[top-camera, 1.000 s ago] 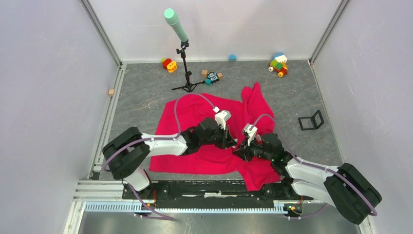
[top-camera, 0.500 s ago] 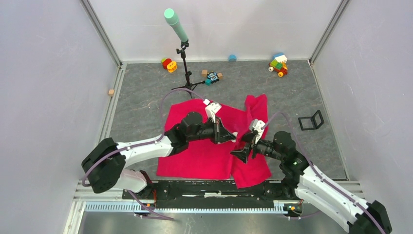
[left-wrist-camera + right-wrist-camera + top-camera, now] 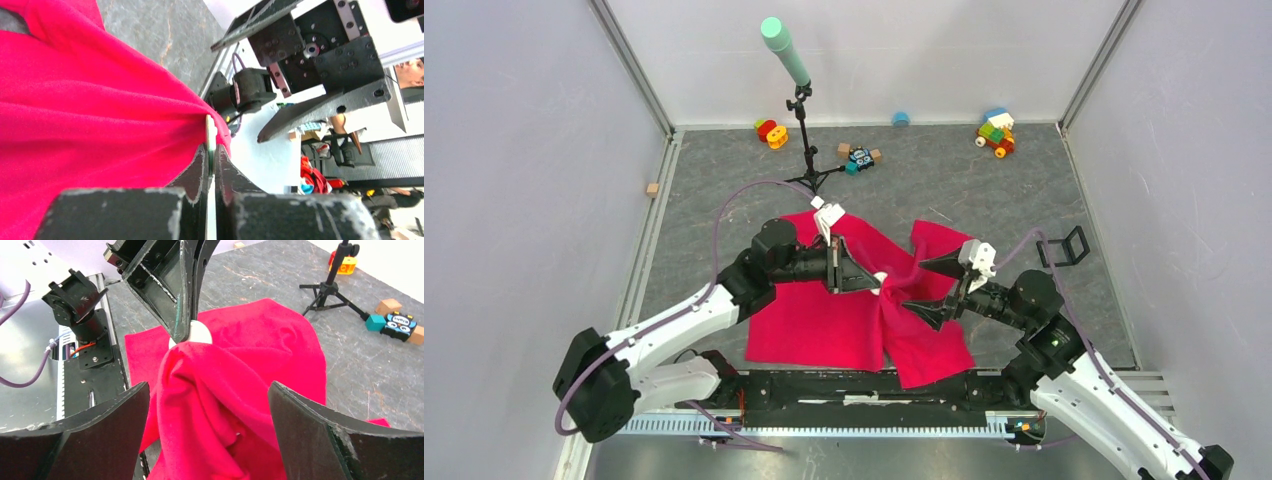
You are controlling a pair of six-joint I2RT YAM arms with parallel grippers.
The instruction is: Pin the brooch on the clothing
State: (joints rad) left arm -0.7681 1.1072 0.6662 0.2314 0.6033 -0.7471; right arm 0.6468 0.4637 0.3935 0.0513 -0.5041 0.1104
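Observation:
The clothing is a bright red-pink shirt on the grey floor, pulled up into a bunched ridge at its middle. My left gripper is shut on the brooch, a small pale disc seen edge-on in the left wrist view between the fingers. The fabric hangs against the brooch; whether it is pinned I cannot tell. My right gripper stands wide open just right of the ridge, holding nothing. In the right wrist view its gripper straddles the raised fabric, with the brooch above.
A black tripod stand with a teal foam tip rises behind the shirt. Toy blocks lie along the back wall. A small black frame sits right of the shirt, a wooden cube at the left.
The right gripper has opened wide and risen. The left gripper drew back left, holding the brooch, and the shirt has bunched into a raised ridge.

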